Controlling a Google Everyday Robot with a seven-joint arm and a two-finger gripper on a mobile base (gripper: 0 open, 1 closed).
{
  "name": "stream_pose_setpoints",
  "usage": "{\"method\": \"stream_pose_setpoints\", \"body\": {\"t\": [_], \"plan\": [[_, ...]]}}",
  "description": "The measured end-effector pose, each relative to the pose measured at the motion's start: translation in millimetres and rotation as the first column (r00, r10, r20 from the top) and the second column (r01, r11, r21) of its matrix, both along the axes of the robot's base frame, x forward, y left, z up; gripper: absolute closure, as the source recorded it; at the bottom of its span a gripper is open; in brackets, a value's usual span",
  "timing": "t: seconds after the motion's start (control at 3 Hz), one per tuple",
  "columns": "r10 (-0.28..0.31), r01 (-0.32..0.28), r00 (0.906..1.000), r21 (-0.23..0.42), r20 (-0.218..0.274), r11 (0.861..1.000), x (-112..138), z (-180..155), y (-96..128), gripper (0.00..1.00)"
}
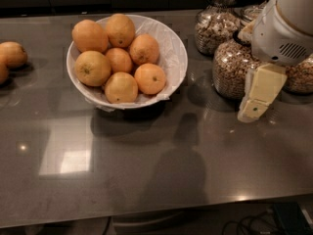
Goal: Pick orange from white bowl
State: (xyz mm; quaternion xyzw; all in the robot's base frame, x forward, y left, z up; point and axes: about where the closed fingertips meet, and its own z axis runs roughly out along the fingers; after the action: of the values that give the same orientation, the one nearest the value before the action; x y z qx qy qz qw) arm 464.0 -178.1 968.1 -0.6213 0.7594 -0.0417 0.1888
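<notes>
Hand (pixel 255 106): at the right edge, hanging over the tabletop (pixel 146 180) just in front of the glass jars (pixel 230 72), well apart from the bowl. It is fully open.
White bowl (pixel 173 58): left of centre, towards the far edge.
Oranges (pixel 150 78): seven piled in the bowl.
Stray oranges (pixel 12 54): at the left edge, one cut off.
Open room: a bare stretch of tabletop lies between the bowl and the hand, and runs forward to the near edge.

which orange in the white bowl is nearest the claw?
The front-right orange, by the white bowl's right rim; the others lie farther left or back. The claw hangs at right, by the jars.
</notes>
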Motion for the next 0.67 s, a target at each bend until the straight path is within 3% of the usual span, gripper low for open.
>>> {"method": "stream_pose_setpoints", "body": {"t": [0.33, 0.67], "plan": [[0.009, -0.010, 0.9998, 0.054, 0.018, 0.999, 10.8, -8.6, 14.7, 0.00], [0.052, -0.060, 0.9966, 0.140, 0.064, 0.988, 33.0, -12.3, 54.1, 0.00]]}}
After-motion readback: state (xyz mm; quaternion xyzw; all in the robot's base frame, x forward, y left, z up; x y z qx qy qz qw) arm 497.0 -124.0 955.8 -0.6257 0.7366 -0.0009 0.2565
